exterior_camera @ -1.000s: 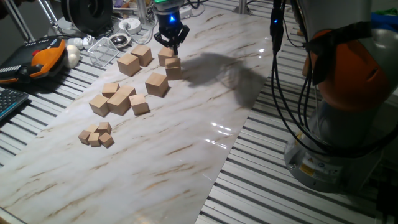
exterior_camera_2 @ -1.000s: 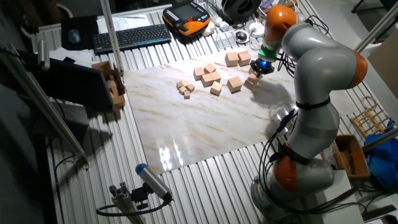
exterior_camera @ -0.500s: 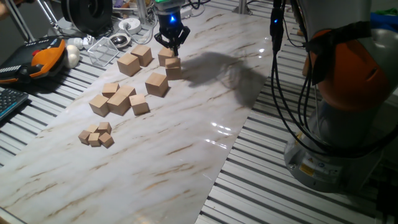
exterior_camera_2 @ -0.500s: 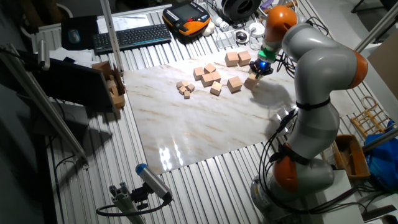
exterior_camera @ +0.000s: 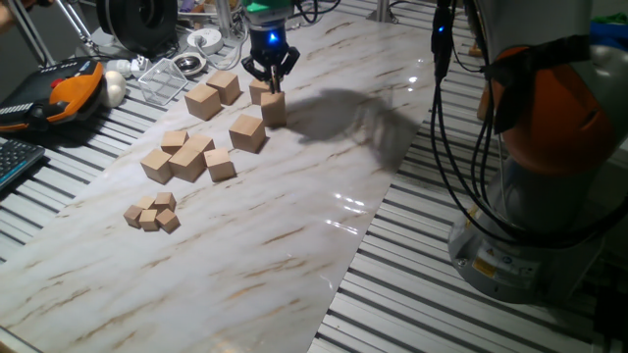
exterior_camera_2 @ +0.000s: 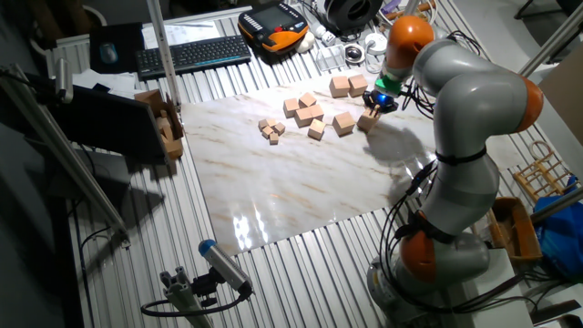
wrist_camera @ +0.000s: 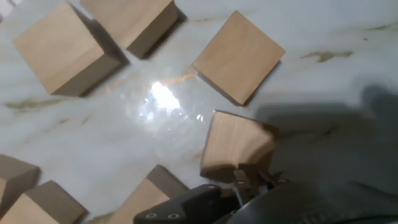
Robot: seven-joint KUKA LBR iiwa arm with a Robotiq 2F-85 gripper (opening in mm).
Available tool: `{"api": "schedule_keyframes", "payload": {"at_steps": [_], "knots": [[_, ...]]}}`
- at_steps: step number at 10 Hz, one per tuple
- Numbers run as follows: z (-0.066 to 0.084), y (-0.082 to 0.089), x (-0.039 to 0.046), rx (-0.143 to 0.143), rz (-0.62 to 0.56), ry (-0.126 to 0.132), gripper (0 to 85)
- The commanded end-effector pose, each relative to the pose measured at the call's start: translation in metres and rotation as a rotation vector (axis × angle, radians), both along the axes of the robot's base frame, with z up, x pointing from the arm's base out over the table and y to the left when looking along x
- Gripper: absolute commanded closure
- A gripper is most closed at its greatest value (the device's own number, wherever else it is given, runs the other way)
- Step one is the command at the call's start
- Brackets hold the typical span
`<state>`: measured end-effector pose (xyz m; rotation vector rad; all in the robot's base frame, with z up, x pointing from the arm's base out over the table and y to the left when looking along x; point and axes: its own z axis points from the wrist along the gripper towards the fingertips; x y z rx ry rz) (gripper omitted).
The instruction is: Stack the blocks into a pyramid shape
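Smooth pale wooden blocks point(exterior_camera: 204, 100) lie scattered on the glossy marble-patterned desk point(exterior_camera: 294, 216). The black pincer point(exterior_camera: 270, 76) hangs over one block point(exterior_camera: 274, 107); whether it grips, I cannot tell. Only the hand view shows that block's point(wrist_camera: 236, 144) grain and the lamp glare beside it.

A bulky robot arm point(exterior_camera_2: 474, 100) with smooth silver-grey segments and orange joint bands. Black cables point(exterior_camera: 461, 127) hang beside its base. Its gripper point(exterior_camera: 270, 74) is black, with a teal-blue light just above it.
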<state>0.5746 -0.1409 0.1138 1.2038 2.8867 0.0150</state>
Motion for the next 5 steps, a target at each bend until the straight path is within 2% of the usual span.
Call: {"api": "schedule_keyframes", "payload": {"at_steps": [1, 2, 3, 4, 5], "knots": [[-0.0013, 0.0004, 0.0004, 0.010, -0.018, 0.015, 0.0], [-0.0028, 0.0013, 0.0021, 0.009, -0.025, 0.027, 0.0], [-0.0032, 0.0020, 0.0026, 0.003, -0.097, 0.026, 0.0], [-0.0039, 0.0024, 0.0027, 0.015, -0.100, 0.053, 0.0], [-0.0038, 0.0020, 0.0029, 0.015, -0.112, 0.063, 17.0]]}}
